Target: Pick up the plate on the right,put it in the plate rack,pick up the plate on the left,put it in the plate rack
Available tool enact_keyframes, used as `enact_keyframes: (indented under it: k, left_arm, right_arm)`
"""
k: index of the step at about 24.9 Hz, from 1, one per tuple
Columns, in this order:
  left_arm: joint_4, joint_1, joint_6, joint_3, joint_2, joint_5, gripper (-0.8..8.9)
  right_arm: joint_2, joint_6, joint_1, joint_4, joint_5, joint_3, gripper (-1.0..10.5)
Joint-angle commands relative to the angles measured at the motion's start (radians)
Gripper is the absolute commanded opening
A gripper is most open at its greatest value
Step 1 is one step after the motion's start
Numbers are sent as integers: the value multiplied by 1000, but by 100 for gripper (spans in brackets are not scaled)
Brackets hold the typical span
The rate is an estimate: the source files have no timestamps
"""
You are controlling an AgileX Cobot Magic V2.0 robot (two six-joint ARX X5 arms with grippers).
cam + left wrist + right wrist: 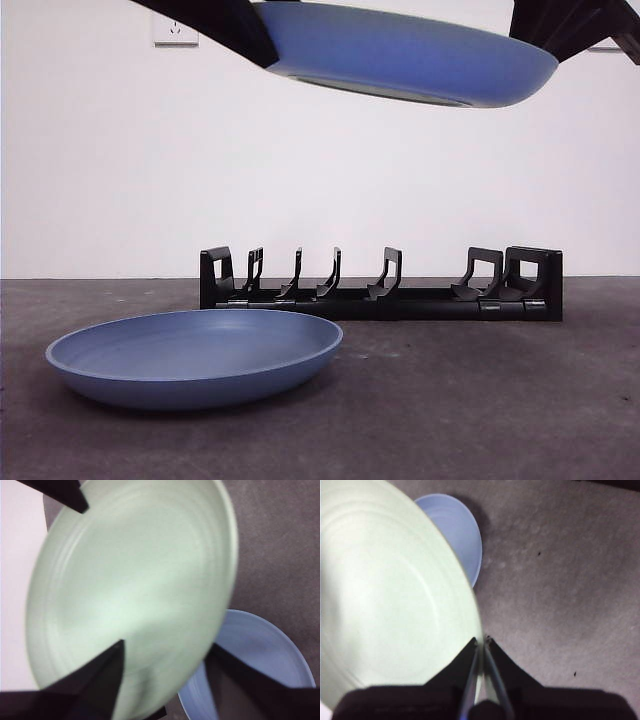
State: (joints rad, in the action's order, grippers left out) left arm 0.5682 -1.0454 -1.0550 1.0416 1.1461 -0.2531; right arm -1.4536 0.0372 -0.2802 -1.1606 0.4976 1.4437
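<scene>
A blue plate (400, 55) hangs high above the table, looking pale in both wrist views (135, 580) (385, 595). My right gripper (482, 642) is shut on its rim, at the top right of the front view (535, 30). My left gripper (165, 652) is open at the opposite rim, which passes between its jaws, at the top left of the front view (250, 40). The right gripper's black tip (65, 492) shows across the plate. A second blue plate (195, 355) (260, 650) (457, 527) lies flat on the table at the left. The black plate rack (380, 295) stands behind it.
The dark grey table (480, 400) runs back to a white wall. A wall socket (175, 30) sits high on the wall at the left.
</scene>
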Motion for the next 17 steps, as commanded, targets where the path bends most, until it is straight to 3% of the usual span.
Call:
enact_keyframes:
  k: [1, 5, 17]
  left_arm:
    - [-6, -4, -3, 0, 3, -2, 57]
    - [7, -9, 0, 0, 3, -1, -8]
    - [46, -23, 27, 0, 3, 36, -8]
  right_arm:
    - [5, -8, -2, 10, 11, 6, -9]
    - [5, -11, -2, 11, 9, 6, -9]
    - [5, -11, -1, 30, 8, 6, 1]
